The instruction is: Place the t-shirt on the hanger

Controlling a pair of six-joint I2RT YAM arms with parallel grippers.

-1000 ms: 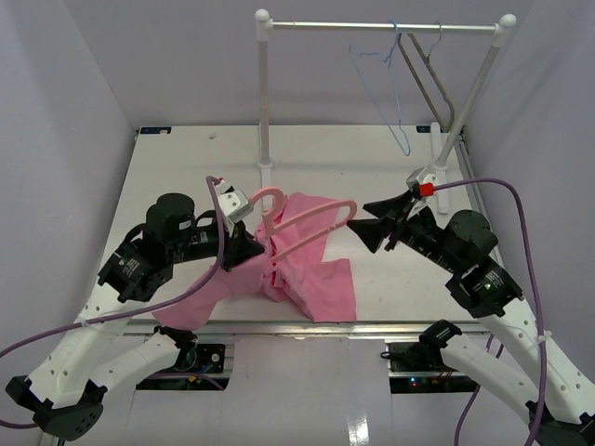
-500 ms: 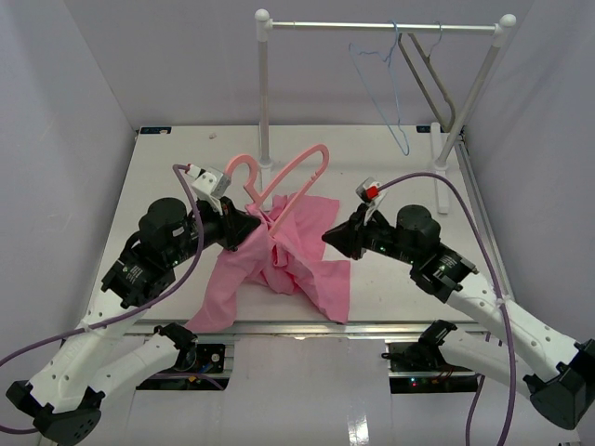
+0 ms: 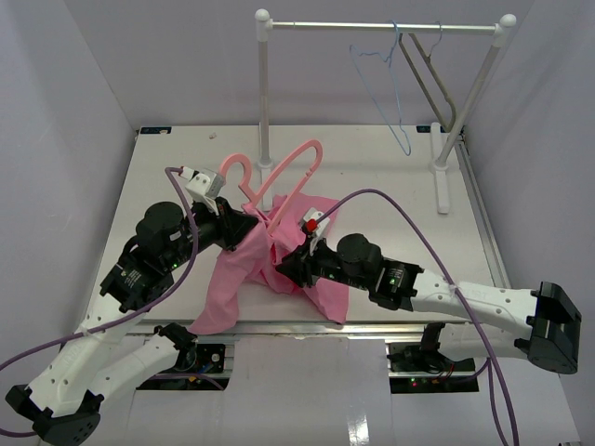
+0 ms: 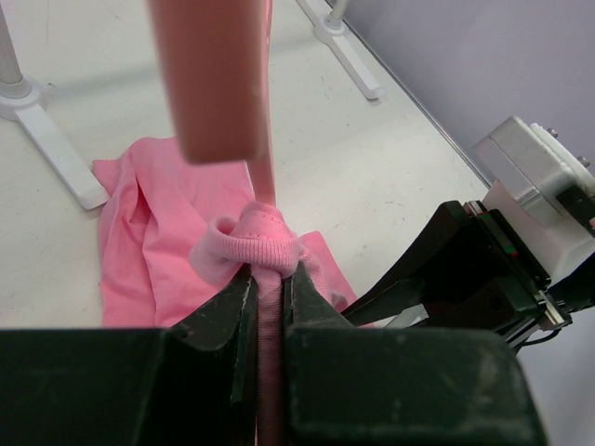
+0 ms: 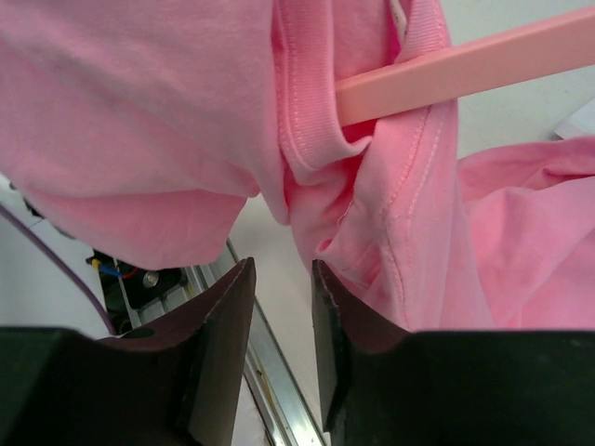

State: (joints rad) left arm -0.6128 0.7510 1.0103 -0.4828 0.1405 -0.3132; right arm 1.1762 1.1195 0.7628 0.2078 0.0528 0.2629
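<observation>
Swinging across from the right, the right jaws now hang slightly parted and empty just below the t-shirt [image 3: 237, 279] collar. The left jaws stay clenched on the raised hanger [image 4: 209, 84], so dressing it can likely begin.

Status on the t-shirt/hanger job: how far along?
Done: left end effector clamps the pink plastic clothes hanger, whose bar passes through the collar of the pink cloth t-shirt. In hand: right end effector, open, sits at the bunched cloth. Left: spreading the shoulders over the hanger; the shirt hangs crumpled.
</observation>
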